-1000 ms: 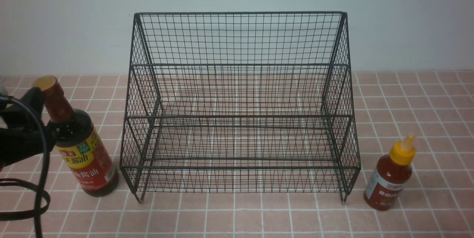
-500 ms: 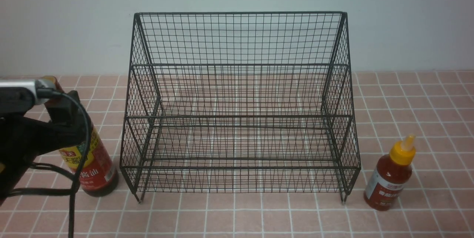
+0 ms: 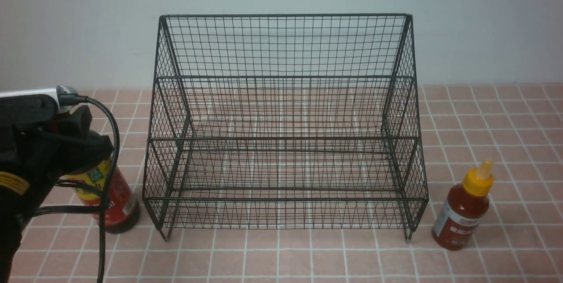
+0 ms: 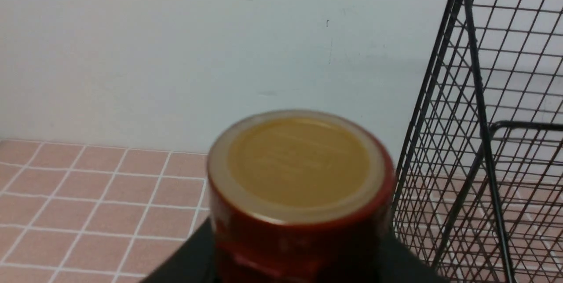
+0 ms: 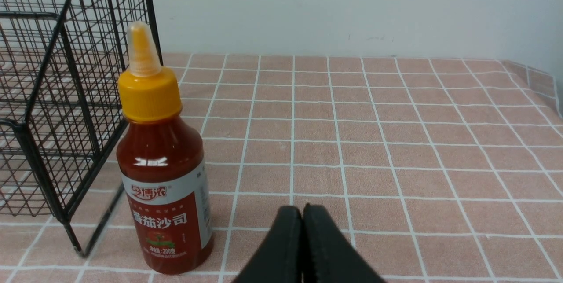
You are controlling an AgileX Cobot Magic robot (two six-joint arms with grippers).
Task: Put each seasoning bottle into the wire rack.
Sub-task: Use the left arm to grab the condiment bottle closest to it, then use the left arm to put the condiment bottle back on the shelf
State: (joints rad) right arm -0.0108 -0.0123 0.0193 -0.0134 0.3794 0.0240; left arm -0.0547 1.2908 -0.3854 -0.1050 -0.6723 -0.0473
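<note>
— What's the biggest thing there?

— The wire rack (image 3: 286, 199), black mesh with two stepped tiers, standing on the pink tiled table (image 3: 484, 111) with its tall back toward the wall.

— And the bottles?

— Both stand upright on the tiles outside the rack. The soy-sauce bottle (image 3: 116, 206) is just beside the rack's left front leg, not touching it. The red sauce bottle (image 3: 462, 212), with its yellow nozzle cap, is just beside the rack's right front leg.

— The arms?

— The left gripper (image 3: 79, 140) is at the rack's left, set around the soy-sauce bottle's upper part and hiding the neck from the front. Its wrist view shows the bottle's cap with black finger parts on either side, but I cannot tell whether they are pressing on it or only flank it.

— The other one?

— The right gripper (image 5: 302, 212) is off the rack's right side, near the red sauce bottle, fingertips pressed together, holding nothing.
</note>
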